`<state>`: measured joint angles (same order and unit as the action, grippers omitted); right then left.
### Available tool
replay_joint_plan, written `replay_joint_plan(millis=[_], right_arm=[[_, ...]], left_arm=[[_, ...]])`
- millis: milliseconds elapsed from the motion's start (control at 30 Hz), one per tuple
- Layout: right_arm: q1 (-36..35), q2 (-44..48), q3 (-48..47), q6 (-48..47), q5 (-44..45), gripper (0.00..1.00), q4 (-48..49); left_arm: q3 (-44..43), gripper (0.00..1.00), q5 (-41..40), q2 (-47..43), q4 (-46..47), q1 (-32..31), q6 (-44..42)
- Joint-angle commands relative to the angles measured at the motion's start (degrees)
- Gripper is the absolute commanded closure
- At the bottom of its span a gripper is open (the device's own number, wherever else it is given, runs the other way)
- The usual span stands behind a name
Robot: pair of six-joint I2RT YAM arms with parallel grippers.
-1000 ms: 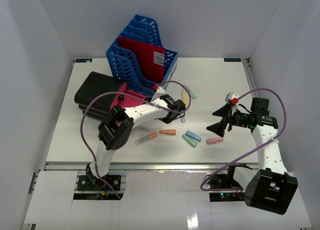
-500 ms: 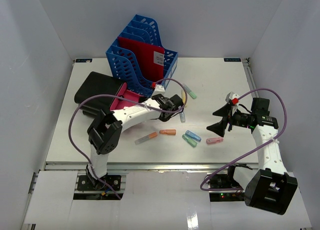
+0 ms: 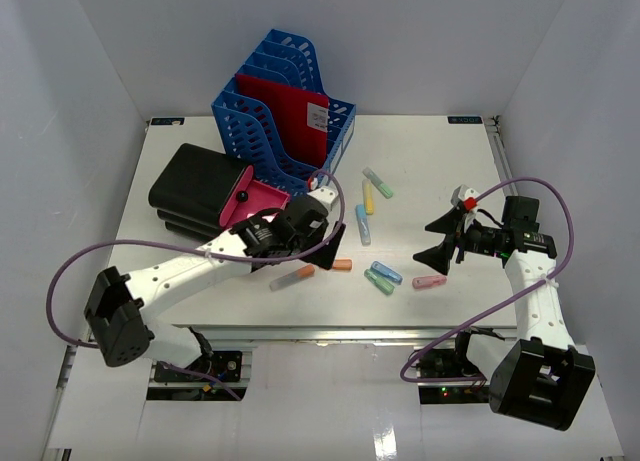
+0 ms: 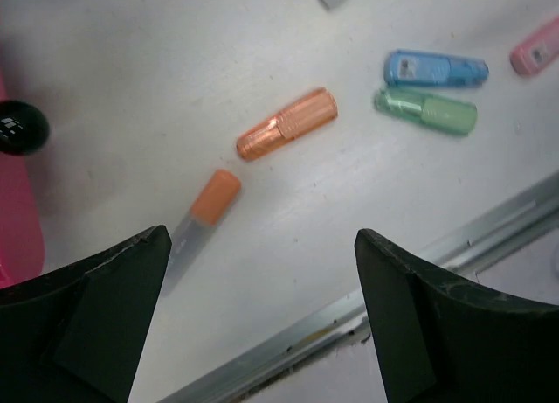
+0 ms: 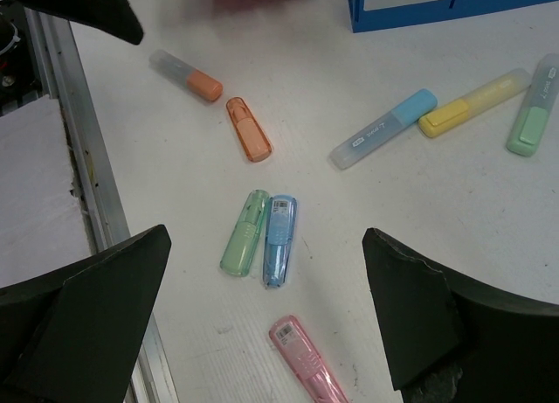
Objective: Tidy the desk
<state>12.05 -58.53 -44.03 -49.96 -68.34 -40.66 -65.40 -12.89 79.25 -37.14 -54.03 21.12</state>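
Observation:
The desk [image 3: 450,161] is a white tabletop with highlighters scattered across its middle. My left gripper [image 3: 328,251] hangs open and empty above a short orange highlighter [image 4: 286,136] and an orange-capped clear one [image 4: 205,215]. In its wrist view the left gripper [image 4: 262,237] has nothing between the fingers. My right gripper [image 3: 440,239] is open too, over a pink highlighter [image 5: 306,359], a green one [image 5: 244,232] and a blue one [image 5: 279,239]. Farther back lie a long blue highlighter [image 3: 362,224], a yellow one [image 3: 367,196] and a green-capped one [image 3: 378,184].
A blue slotted file rack [image 3: 275,121] holding a red folder [image 3: 298,116] stands at the back. A black case [image 3: 195,186] with a pink open drawer [image 3: 250,203] lies at the left. A metal rail [image 3: 300,331] runs along the front edge.
My left gripper opened and drew back toward the near left, away from the long blue highlighter, which now lies on the desk beside the yellow one. The right arm has not moved.

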Motion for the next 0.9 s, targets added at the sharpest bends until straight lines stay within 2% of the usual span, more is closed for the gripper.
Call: replay_joint_plan(millis=[0,100,233,333,400,667,867], right_arm=[[0.19,-0.02,0.34,-2.38,-1.51,0.02,-1.67],[-1.99,-0.56,-0.23,0.61,3.16,0.02,0.54],[-9.29,-0.3,-1.2,12.34,17.29,0.02,8.99],[-21.33,-1.71,-3.64,20.36,36.05,0.1,15.88],[-27.94,-5.88,-5.65,25.78,46.24,0.1,17.55],[-39.3,-26.84,-18.1,46.13,63.41,0.1,21.37],[-43.25,-38.55,-25.07,53.02,66.71,0.05,23.22]], left_arm=[[6.72,0.02,16.98,-6.4,3.38,2.13,-5.33],[10.13,0.02,20.29,-8.99,4.93,3.49,-5.54],[13.85,0.02,22.17,-13.63,7.42,4.19,-3.68],[16.37,0.02,22.2,-17.85,9.28,4.29,-0.71],[18.11,0.02,21.51,-22.03,10.07,4.28,2.16],[20.44,0.02,16.19,-36.7,11.39,4.46,9.42],[20.09,0.02,12.77,-42.64,10.38,4.37,11.22]])
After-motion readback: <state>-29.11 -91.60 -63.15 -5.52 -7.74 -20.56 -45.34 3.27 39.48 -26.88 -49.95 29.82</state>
